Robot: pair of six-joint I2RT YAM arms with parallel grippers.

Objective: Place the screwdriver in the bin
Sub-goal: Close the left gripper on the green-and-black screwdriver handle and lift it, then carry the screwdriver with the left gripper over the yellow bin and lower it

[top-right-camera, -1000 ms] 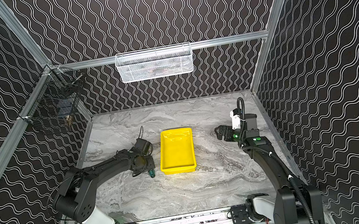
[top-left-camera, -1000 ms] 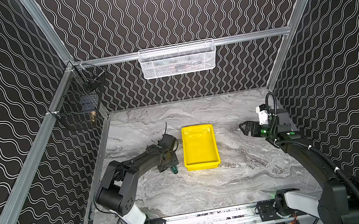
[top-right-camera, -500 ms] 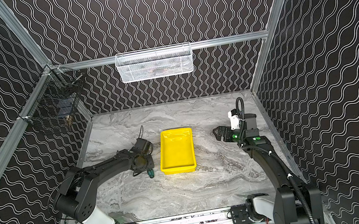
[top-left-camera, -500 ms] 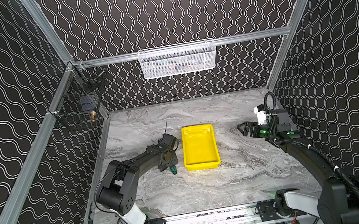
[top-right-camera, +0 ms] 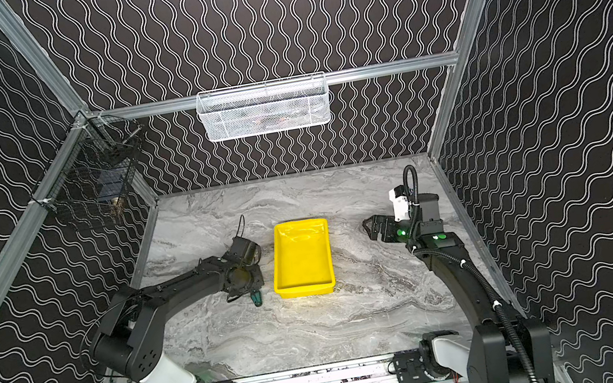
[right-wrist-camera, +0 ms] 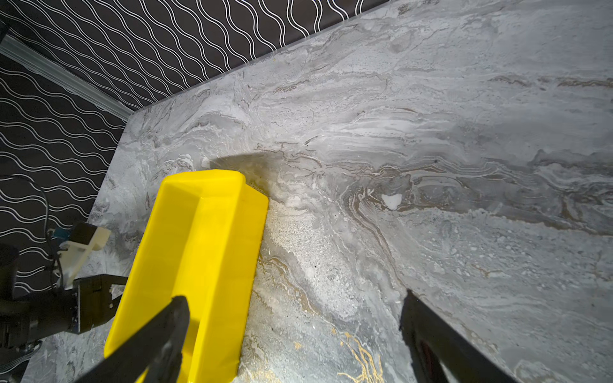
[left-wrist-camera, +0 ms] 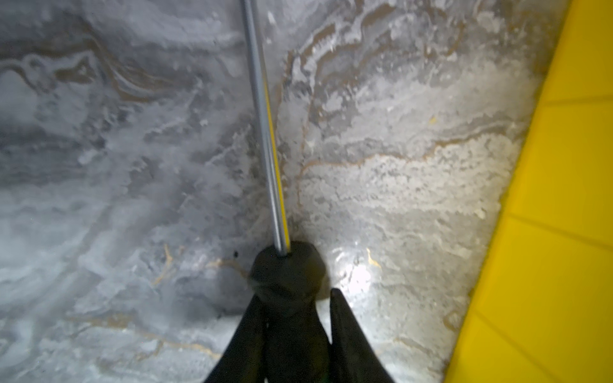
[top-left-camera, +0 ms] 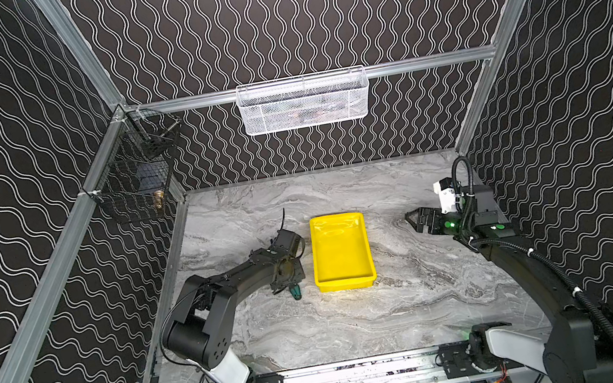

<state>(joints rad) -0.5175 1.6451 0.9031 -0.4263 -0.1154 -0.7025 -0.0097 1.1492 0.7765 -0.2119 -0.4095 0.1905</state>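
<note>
The screwdriver [left-wrist-camera: 265, 126] lies along the marble tabletop, just left of the yellow bin [top-left-camera: 345, 283]. In the left wrist view its thin shaft points away from me, and my left gripper [left-wrist-camera: 296, 295] is shut on the black front of its handle. In both top views only the green handle end [top-left-camera: 295, 293] [top-right-camera: 256, 297] shows below the left gripper [top-left-camera: 285, 282]; the arm hides the remainder. The bin [top-right-camera: 306, 290] [right-wrist-camera: 205, 248] holds nothing. My right gripper [top-left-camera: 413, 220] [right-wrist-camera: 295, 311] hovers open to the right of the bin, with nothing between its fingers.
A white mesh basket [top-left-camera: 304, 102] hangs on the back wall rail. A black wire basket [top-left-camera: 138, 178] hangs on the left wall. Patterned walls enclose the marble table [top-left-camera: 359, 318] on three sides. An aluminium rail runs along its front edge.
My left gripper has shut on the screwdriver's handle. Neither arm has visibly moved, and the bin is where it was.
</note>
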